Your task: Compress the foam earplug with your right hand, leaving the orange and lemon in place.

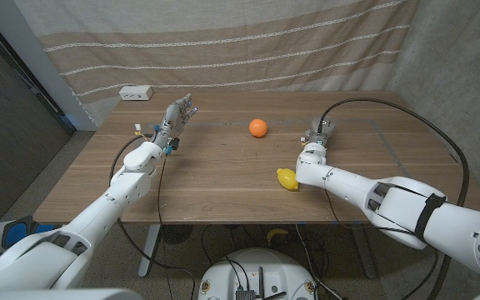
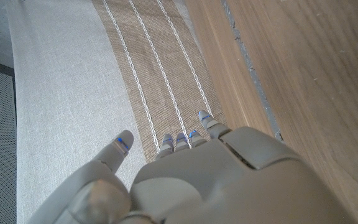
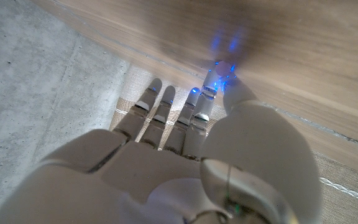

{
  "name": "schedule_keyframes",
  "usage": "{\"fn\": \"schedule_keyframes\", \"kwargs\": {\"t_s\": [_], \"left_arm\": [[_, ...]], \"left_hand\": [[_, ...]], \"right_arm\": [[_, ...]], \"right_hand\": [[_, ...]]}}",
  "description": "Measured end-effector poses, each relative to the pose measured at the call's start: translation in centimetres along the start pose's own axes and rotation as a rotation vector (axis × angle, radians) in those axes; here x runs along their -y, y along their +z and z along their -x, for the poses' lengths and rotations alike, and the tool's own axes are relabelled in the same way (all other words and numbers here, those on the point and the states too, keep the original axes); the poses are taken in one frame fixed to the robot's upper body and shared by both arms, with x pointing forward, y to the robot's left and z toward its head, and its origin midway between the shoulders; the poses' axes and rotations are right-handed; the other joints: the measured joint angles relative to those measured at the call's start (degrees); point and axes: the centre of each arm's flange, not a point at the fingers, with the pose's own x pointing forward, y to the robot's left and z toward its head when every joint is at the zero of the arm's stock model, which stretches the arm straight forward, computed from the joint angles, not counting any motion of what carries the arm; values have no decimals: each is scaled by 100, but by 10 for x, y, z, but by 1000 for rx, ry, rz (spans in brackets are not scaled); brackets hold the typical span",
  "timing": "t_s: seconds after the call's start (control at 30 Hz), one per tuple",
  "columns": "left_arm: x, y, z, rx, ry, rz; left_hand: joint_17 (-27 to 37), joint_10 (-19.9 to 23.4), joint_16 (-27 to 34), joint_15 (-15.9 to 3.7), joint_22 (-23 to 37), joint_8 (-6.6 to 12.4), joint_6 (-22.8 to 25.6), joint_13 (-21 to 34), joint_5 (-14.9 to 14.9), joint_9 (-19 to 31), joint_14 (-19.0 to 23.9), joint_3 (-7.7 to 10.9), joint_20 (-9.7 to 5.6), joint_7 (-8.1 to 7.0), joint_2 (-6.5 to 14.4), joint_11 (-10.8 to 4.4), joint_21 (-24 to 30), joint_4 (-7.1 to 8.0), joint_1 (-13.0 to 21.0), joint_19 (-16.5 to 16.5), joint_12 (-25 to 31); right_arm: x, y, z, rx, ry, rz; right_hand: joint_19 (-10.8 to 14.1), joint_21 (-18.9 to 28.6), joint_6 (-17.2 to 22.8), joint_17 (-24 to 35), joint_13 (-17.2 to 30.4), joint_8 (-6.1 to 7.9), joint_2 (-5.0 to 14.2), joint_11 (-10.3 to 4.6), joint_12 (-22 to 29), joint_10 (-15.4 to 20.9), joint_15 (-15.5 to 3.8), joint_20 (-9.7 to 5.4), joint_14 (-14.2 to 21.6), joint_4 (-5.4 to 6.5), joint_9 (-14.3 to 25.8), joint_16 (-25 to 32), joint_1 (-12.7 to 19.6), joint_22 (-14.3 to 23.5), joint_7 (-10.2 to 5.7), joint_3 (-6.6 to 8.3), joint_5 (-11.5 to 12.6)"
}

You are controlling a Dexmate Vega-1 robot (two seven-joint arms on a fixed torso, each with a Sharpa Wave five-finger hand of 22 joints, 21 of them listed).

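right hand [image 1: 318, 133] set low on the wooden desk [image 1: 215, 179], fingers [image 3: 194, 102] together at its surface; cannot tell whether holding the foam earplug, unseen. likely soft, light: squeeze across the middle. round orange [image 1: 258, 127] beyond, yellow lemon [image 1: 287, 178] by forearm.

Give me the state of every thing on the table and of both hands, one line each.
orange: sitting on the table, untouched, apart from both hands.
lemon: lying on the table beside the right forearm, not held.
left hand: raised, fingers apart, holding nothing.
right hand: down near the tabletop; whether it holds anything cannot be told.
foam earplug: cannot be made out.
white box: resting at the table's far corner.
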Motion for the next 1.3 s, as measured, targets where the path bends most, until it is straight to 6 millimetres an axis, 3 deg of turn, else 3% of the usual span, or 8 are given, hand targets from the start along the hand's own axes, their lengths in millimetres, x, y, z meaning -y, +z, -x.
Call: {"fn": "schedule_keyframes", "kwargs": {"t_s": [0.8,1.3], "left_arm": [[-3,-2,0,1,-1,4],[-3,-1,-1,5,-4,4]], "left_hand": [[0,-21,0,0,0,0,0,0,0,0,0,-24,0,0,0,21,0,-24,0,0,0],[0,-21,0,0,0,0,0,0,0,0,0,-23,0,0,0,21,0,-23,0,0,0]], "right_arm": [[17,-8,0,38,-135,-104],[32,-14,-2,31,-119,-289]], "right_hand": [[135,22,101,-162,24,1,-62,92,55,255,-9,-9,276,25,-51,-132,59,0,102,214,87],[158,22,100,-228,52,45,-102,154,54,316,-10,14,337,48,-7,-177,19,0,102,285,134]]}}
